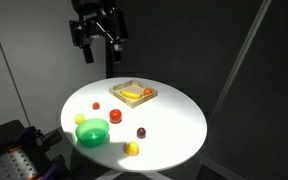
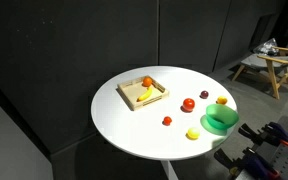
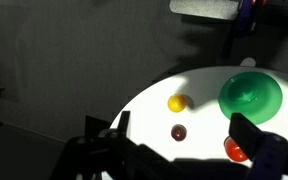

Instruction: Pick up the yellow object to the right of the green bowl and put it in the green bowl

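The yellow object (image 1: 132,149) is a small rounded lump on the round white table, near its front edge and beside the green bowl (image 1: 92,133). Both also show in an exterior view, the yellow object (image 2: 193,133) just beside the green bowl (image 2: 219,121). In the wrist view the yellow object (image 3: 177,103) lies left of the green bowl (image 3: 250,96). My gripper (image 1: 99,45) hangs high above the front of the table, open and empty. Its fingers (image 3: 184,122) frame the table from above.
A square wooden tray (image 1: 134,93) with a long yellow piece and an orange piece stands at the back. A paler yellow-green ball (image 1: 80,119), a red piece (image 1: 115,117) and a dark purple piece (image 1: 141,132) lie around the bowl. The table edge (image 1: 174,160) is close to the yellow object.
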